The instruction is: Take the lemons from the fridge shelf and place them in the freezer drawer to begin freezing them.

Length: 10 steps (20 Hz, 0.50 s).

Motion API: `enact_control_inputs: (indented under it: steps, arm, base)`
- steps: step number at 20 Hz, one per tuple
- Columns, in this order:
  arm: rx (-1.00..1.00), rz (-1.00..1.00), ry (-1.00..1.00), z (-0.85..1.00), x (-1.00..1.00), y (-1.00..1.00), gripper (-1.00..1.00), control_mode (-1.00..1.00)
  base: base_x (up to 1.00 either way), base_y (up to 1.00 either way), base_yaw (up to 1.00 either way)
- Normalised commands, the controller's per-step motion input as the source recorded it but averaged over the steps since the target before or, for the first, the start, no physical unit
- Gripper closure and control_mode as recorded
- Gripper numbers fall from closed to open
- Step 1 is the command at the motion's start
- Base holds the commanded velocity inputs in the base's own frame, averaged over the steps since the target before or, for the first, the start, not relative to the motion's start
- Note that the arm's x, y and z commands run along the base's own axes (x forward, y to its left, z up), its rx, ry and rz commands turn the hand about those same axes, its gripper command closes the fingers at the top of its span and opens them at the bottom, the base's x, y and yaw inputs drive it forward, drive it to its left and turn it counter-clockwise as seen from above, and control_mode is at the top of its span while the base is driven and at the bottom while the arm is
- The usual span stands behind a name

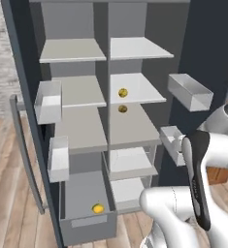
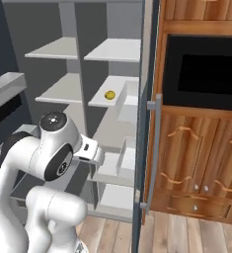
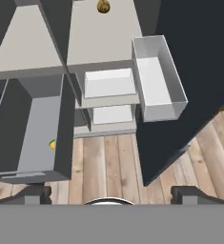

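Note:
Two lemons lie in the fridge's right column, one (image 1: pixel 122 92) (image 2: pixel 109 94) on a middle shelf and another (image 1: pixel 122 109) (image 3: pixel 103 5) on the shelf below it. A third lemon (image 1: pixel 98 208) (image 3: pixel 52 144) rests in the freezer drawer (image 1: pixel 86 227) (image 3: pixel 35 128), which is pulled out at the lower left; in the hand view the drawer's wall half hides that lemon. My gripper (image 3: pixel 111 194) hangs in front of the fridge above the wood floor, well back from the shelves. It is open, its fingertips (image 3: pixel 37 194) far apart with nothing between them.
White translucent bins hang on the left door (image 1: pixel 47 101) (image 1: pixel 58 159) and on the right door (image 1: pixel 189 91) (image 3: pixel 156 78). Two narrow white drawers (image 3: pixel 109 82) sit under the right shelves. A wooden cabinet with a dark oven (image 2: pixel 201 74) stands right of the fridge.

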Motion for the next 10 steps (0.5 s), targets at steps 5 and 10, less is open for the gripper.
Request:
enact_control_inputs:
  steps: [5, 10]
  arm:
    - [0.00, 0.00, 0.00, 0.00, 0.00, 0.00, -1.00, 1.00]
    - [0.00, 0.00, 0.00, 0.00, 0.00, 0.00, -1.00, 1.00]
  base:
    - [0.53, 0.13, 0.08]
    - [0.41, 0.05, 0.05]
